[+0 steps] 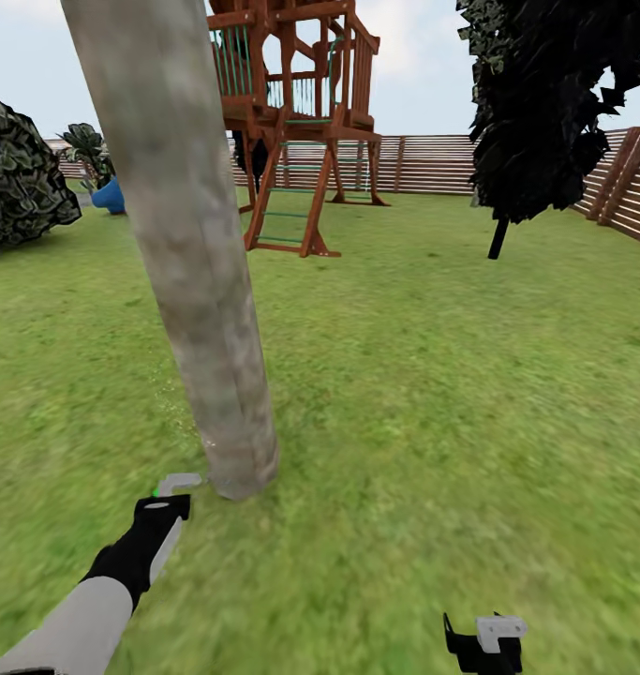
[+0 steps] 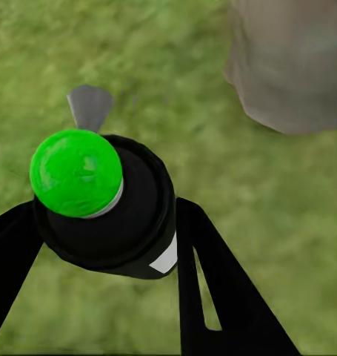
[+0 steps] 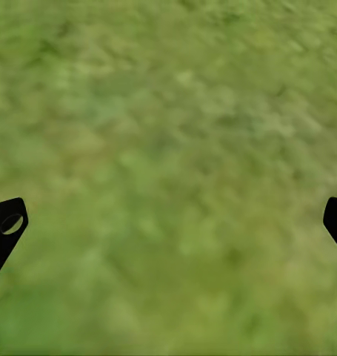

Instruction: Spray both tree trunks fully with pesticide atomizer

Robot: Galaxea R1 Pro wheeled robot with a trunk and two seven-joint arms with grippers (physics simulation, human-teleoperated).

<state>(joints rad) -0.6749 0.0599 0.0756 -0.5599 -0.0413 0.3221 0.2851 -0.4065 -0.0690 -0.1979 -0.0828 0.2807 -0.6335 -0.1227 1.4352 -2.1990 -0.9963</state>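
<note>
A thick pale mottled tree trunk (image 1: 193,253) rises from the grass floor (image 1: 432,394) just ahead of me, leaning toward upper left in the head view. My left gripper (image 1: 160,525) is shut on the pesticide atomizer (image 1: 170,497), a black bottle with a green cap and a grey nozzle. The nozzle points past the left side of the trunk's base, a short gap away. In the left wrist view the atomizer (image 2: 79,174) sits between the black fingers (image 2: 212,282), with the trunk base (image 2: 294,67) beyond. My right gripper (image 1: 483,642) hangs low at the right; its wrist view shows it (image 3: 168,222) open over bare grass.
A brown wooden play tower (image 1: 301,112) stands behind the trunk. A near-black cypress (image 1: 544,103) is at the right, a dark bush (image 1: 20,178) and a blue pot (image 1: 109,195) at the left. A slatted fence (image 1: 432,164) closes the lawn.
</note>
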